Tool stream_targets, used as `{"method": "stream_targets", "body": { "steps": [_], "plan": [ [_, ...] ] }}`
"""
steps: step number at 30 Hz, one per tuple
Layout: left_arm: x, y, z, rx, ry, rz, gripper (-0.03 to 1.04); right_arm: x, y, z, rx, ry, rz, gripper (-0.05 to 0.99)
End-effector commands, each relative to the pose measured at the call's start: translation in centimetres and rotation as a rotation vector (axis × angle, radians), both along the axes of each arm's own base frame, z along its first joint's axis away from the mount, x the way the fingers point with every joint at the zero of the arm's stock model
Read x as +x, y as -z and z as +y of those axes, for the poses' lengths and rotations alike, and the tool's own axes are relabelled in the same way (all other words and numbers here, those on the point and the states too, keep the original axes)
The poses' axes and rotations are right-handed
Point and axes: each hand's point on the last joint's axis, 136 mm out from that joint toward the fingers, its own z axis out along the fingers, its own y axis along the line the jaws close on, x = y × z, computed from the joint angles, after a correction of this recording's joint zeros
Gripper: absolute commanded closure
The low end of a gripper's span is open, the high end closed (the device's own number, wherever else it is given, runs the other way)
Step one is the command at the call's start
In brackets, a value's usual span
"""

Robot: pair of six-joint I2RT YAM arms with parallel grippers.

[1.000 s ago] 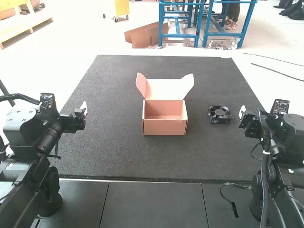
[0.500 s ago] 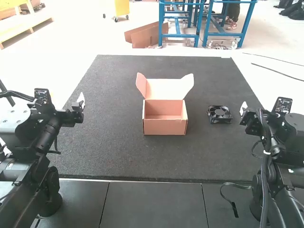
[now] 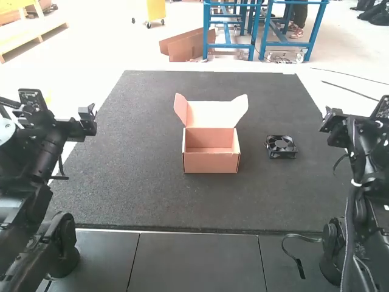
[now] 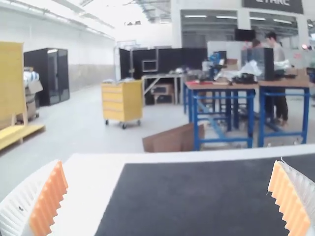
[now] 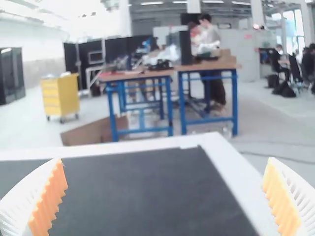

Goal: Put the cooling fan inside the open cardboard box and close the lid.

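Observation:
The open cardboard box (image 3: 211, 149) stands in the middle of the black mat (image 3: 146, 158), its lid (image 3: 211, 112) upright at the far side. The black cooling fan (image 3: 280, 146) lies flat on the mat just right of the box. My left gripper (image 3: 87, 117) hangs over the mat's left edge, far from the box. My right gripper (image 3: 330, 118) is raised at the mat's right edge, right of the fan and apart from it. In the left wrist view the orange pads (image 4: 47, 203) stand wide apart with nothing between them, as do the pads (image 5: 46, 200) in the right wrist view.
The mat lies on a white tabletop (image 3: 79, 91) with a dark strip (image 3: 194, 258) along the near edge. Bare mat surrounds the box on all sides.
Both arms have lifted and swung outward: the left gripper went left and up, the right gripper right and up. Box and fan have not moved.

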Motion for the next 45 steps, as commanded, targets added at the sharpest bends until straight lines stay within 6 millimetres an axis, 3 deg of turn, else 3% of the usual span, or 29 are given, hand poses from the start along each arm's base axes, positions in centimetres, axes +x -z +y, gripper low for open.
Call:
{"method": "stream_targets", "body": {
  "steps": [1,8,14,17,23,31,36,45],
  "plan": [
    [1.1,-2.0,0.5,-0.004,-0.025,0.030,0.04,0.9,-1.9,-1.0,0.016,0.046,0.027,0.02],
    [5.8,-5.6,0.9,-0.009,-0.040,0.156,0.04,4.3,-5.3,-1.9,0.043,0.070,0.162,0.02],
    [9.7,-6.3,0.7,-0.013,-0.027,0.360,0.04,7.2,-5.1,-2.1,0.113,0.064,0.399,0.03],
    [10.1,-6.9,-1.5,-0.005,0.070,0.407,0.04,7.9,-6.1,-1.7,0.117,0.039,0.458,0.03],
    [9.7,-5.2,-4.9,-0.009,0.166,0.481,0.05,8.6,-5.8,-0.9,0.112,-0.006,0.542,0.03],
    [7.3,-4.7,-11.1,0.040,0.349,0.529,0.05,9.3,-0.6,-2.0,0.161,0.055,0.828,0.03],
    [5.4,-3.1,-14.3,0.045,0.451,0.591,0.05,8.8,3.0,-1.6,0.152,0.044,0.983,0.03],
    [3.4,0.0,-14.7,0.077,0.485,0.746,0.05,8.1,10.7,-1.1,0.119,-0.010,1.253,0.03]
  ]
}}
